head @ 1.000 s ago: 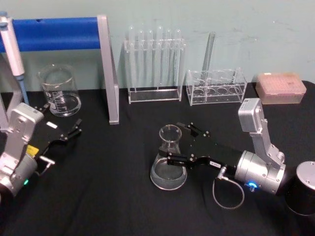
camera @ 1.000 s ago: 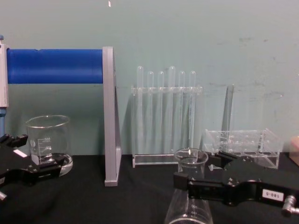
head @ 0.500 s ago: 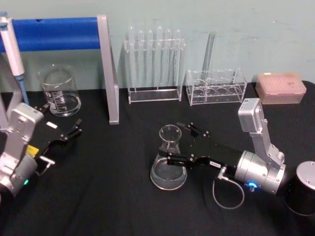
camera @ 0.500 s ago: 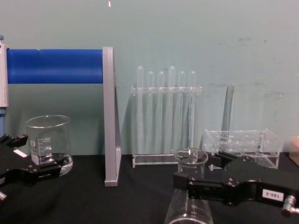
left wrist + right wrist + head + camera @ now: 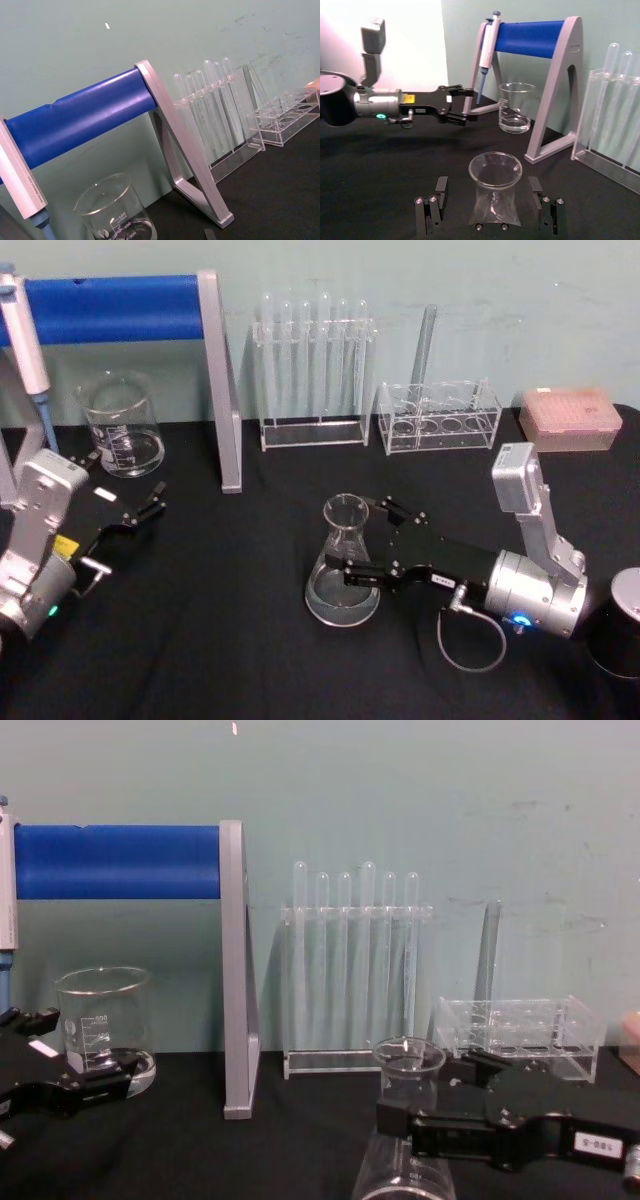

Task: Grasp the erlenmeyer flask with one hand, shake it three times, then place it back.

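Observation:
The erlenmeyer flask [image 5: 343, 562] stands upright on the black table, centre front, with a little clear liquid in its wide base. My right gripper [image 5: 360, 538] reaches in from the right and is open, one finger on each side of the flask's sloping wall. In the right wrist view the flask [image 5: 496, 192] sits between the two black fingers [image 5: 440, 192] with a small gap on each side. From the chest view the flask [image 5: 405, 1065] shows beside the right gripper [image 5: 425, 1095]. My left gripper [image 5: 155, 502] rests open at the left, far from the flask.
A glass beaker [image 5: 121, 427] stands at the back left beside a blue pipette stand [image 5: 218, 380]. Two test tube racks [image 5: 312, 370] [image 5: 438, 415] line the back wall. A pink tip box [image 5: 570, 418] sits at the back right, a dark cylinder [image 5: 618, 625] at the right edge.
My right arm has shifted slightly to the right and toward me, and its fingers sit a little lower on the flask. The flask and the left arm have not moved.

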Robot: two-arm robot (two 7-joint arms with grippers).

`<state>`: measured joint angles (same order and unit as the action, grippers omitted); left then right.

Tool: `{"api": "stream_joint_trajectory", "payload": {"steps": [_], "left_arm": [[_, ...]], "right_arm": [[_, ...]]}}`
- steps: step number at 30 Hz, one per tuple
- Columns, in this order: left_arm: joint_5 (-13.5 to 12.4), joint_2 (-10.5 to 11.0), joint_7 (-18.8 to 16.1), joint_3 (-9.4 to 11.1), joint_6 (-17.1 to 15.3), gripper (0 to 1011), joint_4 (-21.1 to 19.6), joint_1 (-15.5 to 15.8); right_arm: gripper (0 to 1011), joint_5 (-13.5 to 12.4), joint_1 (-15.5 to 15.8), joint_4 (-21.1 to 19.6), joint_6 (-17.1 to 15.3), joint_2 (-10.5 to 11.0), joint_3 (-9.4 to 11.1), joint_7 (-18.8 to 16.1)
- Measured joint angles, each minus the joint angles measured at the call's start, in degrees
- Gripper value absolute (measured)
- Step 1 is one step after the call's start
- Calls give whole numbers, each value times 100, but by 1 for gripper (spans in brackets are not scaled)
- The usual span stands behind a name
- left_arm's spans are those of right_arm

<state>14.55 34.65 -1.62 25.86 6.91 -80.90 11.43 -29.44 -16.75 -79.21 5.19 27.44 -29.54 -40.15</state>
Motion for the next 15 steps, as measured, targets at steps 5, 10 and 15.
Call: {"api": "stream_joint_trajectory", "payload": {"steps": [5,10,15], "left_arm": [[0,0,0,0,0,1001,0,0],[0,0,0,0,0,1001,0,0],[0,0,0,0,0,1001,0,0]], "right_arm": [[1000,-96,52,-75,56,144,0,-147],[1000,-138,190,-227,98,309,79,-109],[1000,-137,421,-468,143,541,243,76]]}}
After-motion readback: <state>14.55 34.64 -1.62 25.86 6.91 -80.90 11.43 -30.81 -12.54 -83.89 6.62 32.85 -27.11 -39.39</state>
